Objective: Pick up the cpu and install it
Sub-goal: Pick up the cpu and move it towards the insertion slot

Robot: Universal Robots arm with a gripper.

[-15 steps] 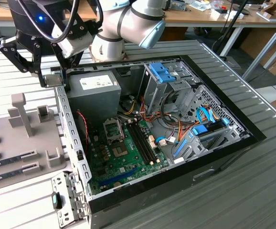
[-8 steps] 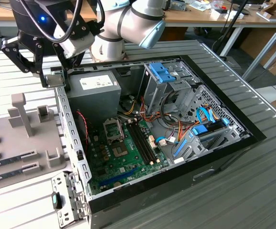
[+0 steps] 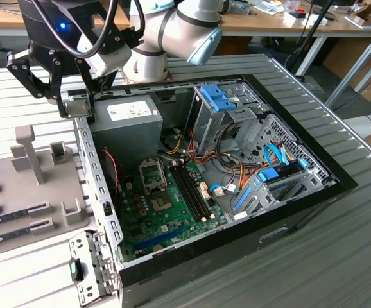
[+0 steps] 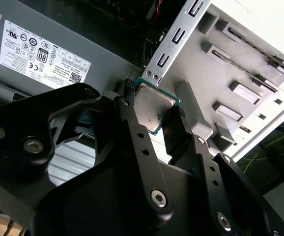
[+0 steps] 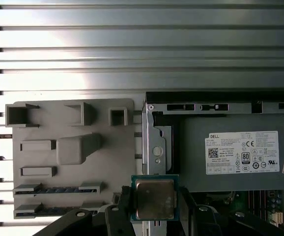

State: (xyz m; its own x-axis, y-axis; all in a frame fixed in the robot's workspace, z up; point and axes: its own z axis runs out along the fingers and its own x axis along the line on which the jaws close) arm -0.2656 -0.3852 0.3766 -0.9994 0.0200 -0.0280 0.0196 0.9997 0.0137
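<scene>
Claw (image 4: pixel 156 118) clamped on the cpu (image 4: pixel 154 104), which is pinched by its edges right between the fingers, metal lid showing. It hangs over the case wall (image 3: pixel 85 144), just beside the power supply (image 3: pixel 124 122). My call: keep it level, with a steady grip and no tilt, on the way to the board (image 3: pixel 166 215).

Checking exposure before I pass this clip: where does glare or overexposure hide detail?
First wrist view: bright glare bands wash out the ribbed table, while the cpu is evenly lit. Second wrist view: the table around the grey parts tray is blown out to white. Exterior view: bright glare washes out the ribbed table at the left.
</scene>
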